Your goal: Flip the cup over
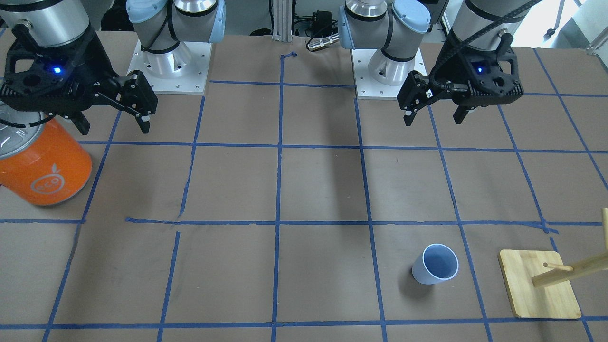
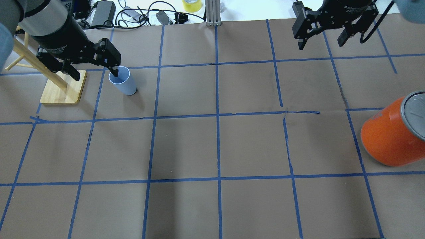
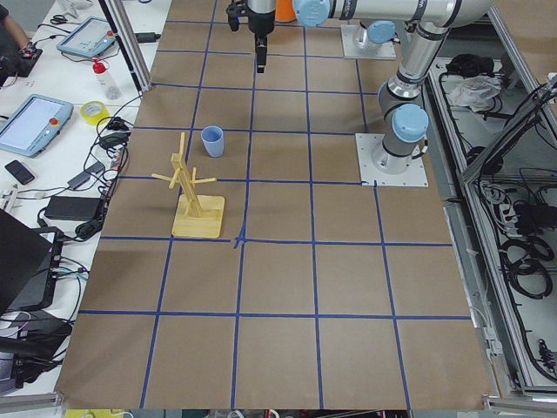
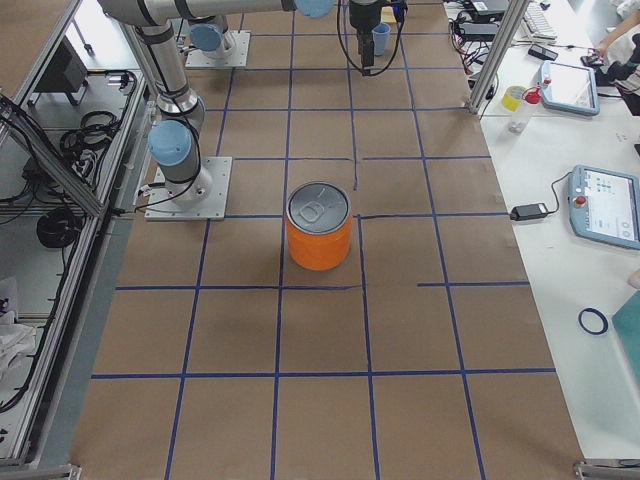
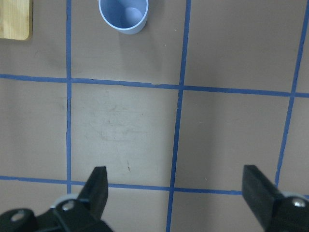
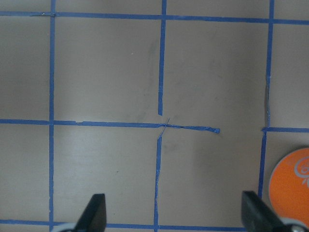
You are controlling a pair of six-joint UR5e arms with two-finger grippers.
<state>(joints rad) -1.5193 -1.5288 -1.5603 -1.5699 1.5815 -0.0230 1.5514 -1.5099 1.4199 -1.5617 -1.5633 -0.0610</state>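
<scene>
Table (image 1: pixel 323 180) — brown, w/ blue tape grid (image 1: pixel 278 190), cup (image 1: pixel 434 264)

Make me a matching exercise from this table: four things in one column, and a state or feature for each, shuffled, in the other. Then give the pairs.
Things
1. cup
2. orange can
3. wooden stand
4. left pincer

States or features
A. open, holding nothing
B. silver top
C. pale blue, standing mouth up
D. flat base, pegs sticking out from a post

Pairs: 1-C, 2-B, 3-D, 4-A
</scene>
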